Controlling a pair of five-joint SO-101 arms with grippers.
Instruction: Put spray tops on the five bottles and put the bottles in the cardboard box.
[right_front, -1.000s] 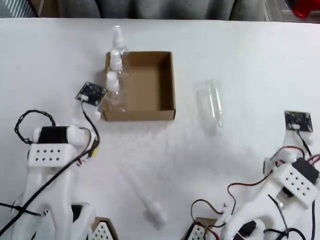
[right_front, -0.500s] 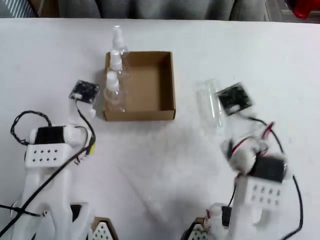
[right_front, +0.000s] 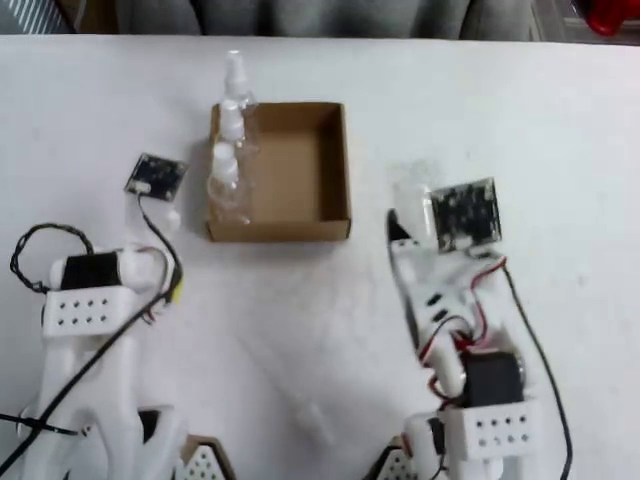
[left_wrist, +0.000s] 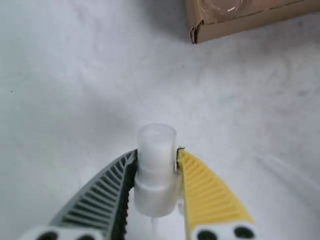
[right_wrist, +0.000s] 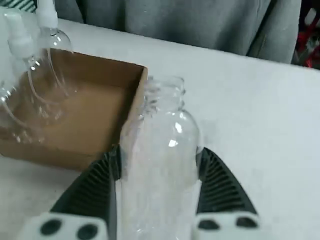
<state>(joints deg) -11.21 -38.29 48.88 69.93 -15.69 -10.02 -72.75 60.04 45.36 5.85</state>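
Pinched at the body between both pads of the right hand (right_wrist: 159, 156): clear bottle (right_wrist: 162, 115), no top on, open threaded neck pointing far, away from the wrist. Placed right of the cardboard box (right_front: 285, 228), close to its right wall but apart from it, over the desk (right_front: 520, 110); resting on the desk or lifted, cannot tell. Clamped in the left hand (left_wrist: 156, 155): spray top (left_wrist: 156, 137), gripped at the collar, grey pad on one side and yellow pad on the other, round cap end pointing away from the wrist, thin dip tube just visible running back toward the wrist. Left hand positioned just left of the box's near-left corner, low over the desk, that box corner seen ahead in the left wrist view. Along the box's left wall, three capped bottles (right_front: 223, 175) in a near-to-far row, upright, white tops on. Nearest two inside the box per the right wrist view; farthest one at the far-left corner, inside or just behind, cannot tell. Lying on the desk toward the near edge between the two arm bases: second spray top (right_front: 308, 418), faint and blurred, dip tube angled toward far left. Both arm bases at the near desk edge, left arm left of the box, right arm stretched far toward the bottle.
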